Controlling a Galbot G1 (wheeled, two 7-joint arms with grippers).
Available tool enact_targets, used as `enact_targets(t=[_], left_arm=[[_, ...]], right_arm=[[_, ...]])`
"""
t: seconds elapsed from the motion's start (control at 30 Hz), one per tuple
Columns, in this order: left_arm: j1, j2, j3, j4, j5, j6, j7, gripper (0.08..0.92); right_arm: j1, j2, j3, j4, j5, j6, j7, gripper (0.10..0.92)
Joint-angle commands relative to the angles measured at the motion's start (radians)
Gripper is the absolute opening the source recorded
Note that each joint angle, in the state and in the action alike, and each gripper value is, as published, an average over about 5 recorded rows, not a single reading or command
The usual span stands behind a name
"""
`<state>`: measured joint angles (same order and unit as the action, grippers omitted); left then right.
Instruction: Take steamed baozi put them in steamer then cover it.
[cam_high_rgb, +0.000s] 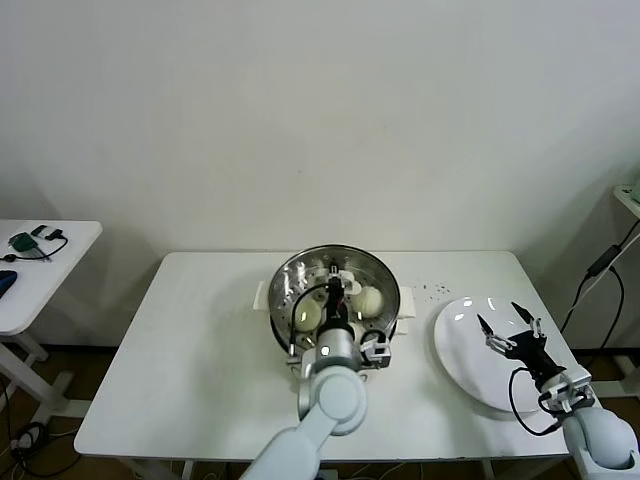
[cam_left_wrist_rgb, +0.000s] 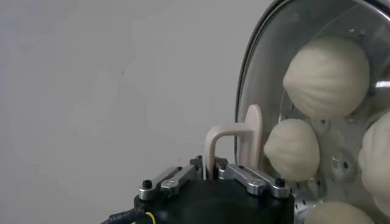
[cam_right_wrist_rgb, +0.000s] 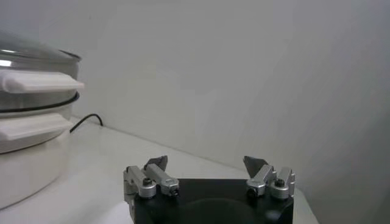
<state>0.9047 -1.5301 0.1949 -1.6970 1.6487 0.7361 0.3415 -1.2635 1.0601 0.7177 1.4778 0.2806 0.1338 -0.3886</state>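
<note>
Head view: left gripper (cam_high_rgb: 340, 290) sits over the middle of the steamer (cam_high_rgb: 285, 275), steamed baozi (cam_high_rgb: 308, 316) on the tray right around it; right gripper (cam_high_rgb: 507, 325) is well off to the steamer's side over the white plate (cam_high_rgb: 455, 345), fingers spread wide. Left wrist view: glass lid (cam_left_wrist_rgb: 268, 55) is on, left gripper (cam_left_wrist_rgb: 211, 165) jaws close around the lid handle (cam_left_wrist_rgb: 234, 137), baozi (cam_left_wrist_rgb: 326, 76) under the glass just past it. Right wrist view: right gripper (cam_right_wrist_rgb: 207, 165) spread and empty, steamer (cam_right_wrist_rgb: 33, 122) off to one side, apart.
</note>
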Motion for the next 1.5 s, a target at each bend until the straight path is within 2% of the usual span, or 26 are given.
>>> enact_targets(t=[0.03,0.37,0.63,0.7,0.8,0.93,1.07,1.13,1.27,1.5], left_arm=[[0.011,0.031,0.013,-0.067,-0.027,0.013,0.004,0.259],[0.089,0.119,0.028,-0.255,-0.1,0.036,0.006,0.545],[0.167,0.237,0.019,-0.405,-0.177,0.03,-0.004,0.771],[0.188,0.275,-0.001,-0.442,-0.217,0.026,-0.021,0.801],[0.234,0.341,-0.062,-0.499,-0.325,-0.003,-0.103,0.82],[0.291,0.383,-0.242,-0.521,-0.587,-0.147,-0.304,0.822],[0.351,0.393,-0.466,-0.527,-0.99,-0.319,-0.482,0.823],[0.406,0.38,-0.575,-0.528,-1.141,-0.417,-0.542,0.823],[0.536,0.315,-0.755,-0.528,-1.365,-0.574,-0.583,0.823],[0.668,0.203,-0.877,-0.461,-1.614,-0.746,-0.589,0.823]], right_arm=[[0.0,-0.002,0.002,0.006,-0.013,-0.026,0.003,0.823],[0.01,-0.007,-0.001,0.018,-0.015,-0.079,0.012,0.823],[0.022,-0.003,-0.008,0.034,-0.013,-0.116,0.027,0.823],[0.026,-0.002,-0.012,0.035,-0.015,-0.117,0.031,0.823],[0.028,-0.002,-0.016,0.036,-0.018,-0.115,0.031,0.823],[0.028,-0.001,-0.018,0.037,-0.017,-0.106,0.032,0.823],[0.019,-0.001,-0.015,0.047,-0.015,-0.102,0.031,0.823],[0.014,0.0,-0.012,0.054,-0.013,-0.101,0.032,0.823],[0.001,0.004,-0.006,0.066,-0.008,-0.095,0.032,0.823],[-0.024,0.016,0.006,0.09,-0.008,-0.083,0.03,0.823]])
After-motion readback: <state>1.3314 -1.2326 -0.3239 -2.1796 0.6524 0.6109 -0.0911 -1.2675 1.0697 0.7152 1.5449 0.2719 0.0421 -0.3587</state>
